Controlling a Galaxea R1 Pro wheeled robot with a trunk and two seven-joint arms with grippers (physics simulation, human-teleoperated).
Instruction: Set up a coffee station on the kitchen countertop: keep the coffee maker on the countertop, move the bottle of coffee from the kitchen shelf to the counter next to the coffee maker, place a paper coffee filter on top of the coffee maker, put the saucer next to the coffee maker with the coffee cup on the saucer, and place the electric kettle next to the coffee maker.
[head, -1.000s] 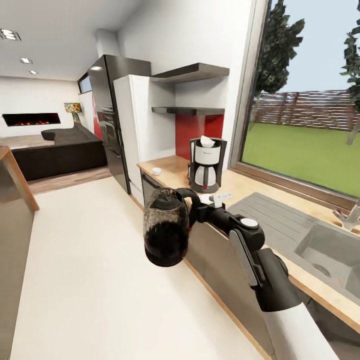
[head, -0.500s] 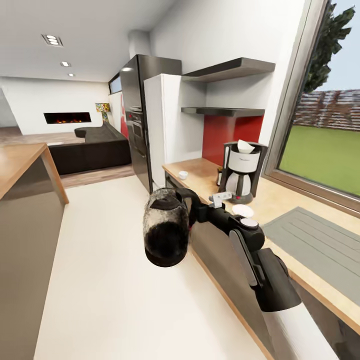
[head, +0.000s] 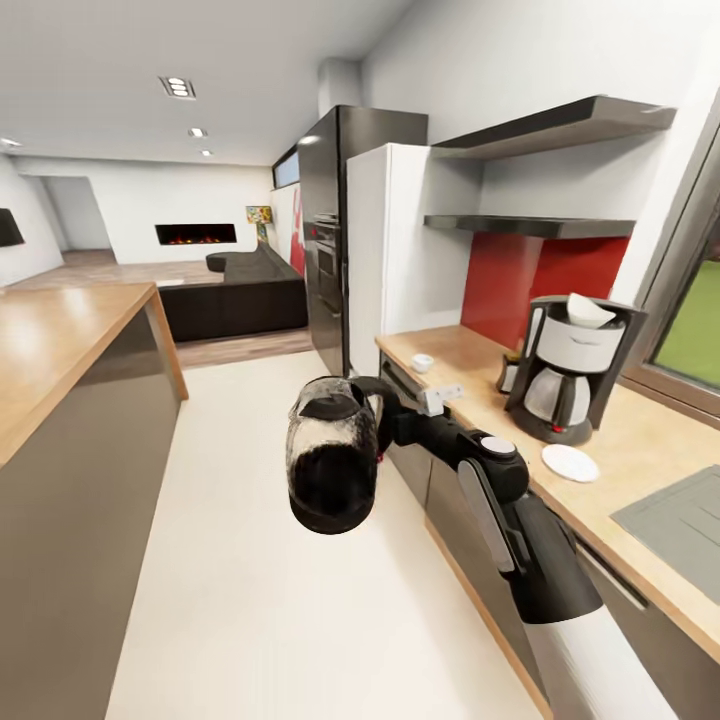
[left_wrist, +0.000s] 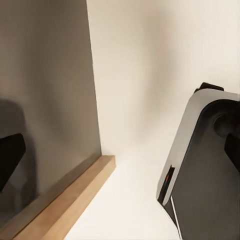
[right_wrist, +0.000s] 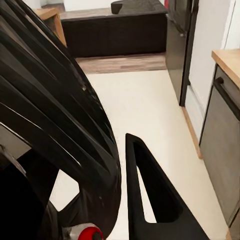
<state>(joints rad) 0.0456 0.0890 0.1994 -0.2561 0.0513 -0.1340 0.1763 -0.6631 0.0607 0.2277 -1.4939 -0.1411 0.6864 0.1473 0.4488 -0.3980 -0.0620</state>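
Right hand grasps the electric kettle by its handle, above the floor at nine o'clock from the bench. Coffee maker stands there, saucer just beside it.

light wood countertop with coffee maker, saucer, small cup

Bare countertop lies right of saucer.
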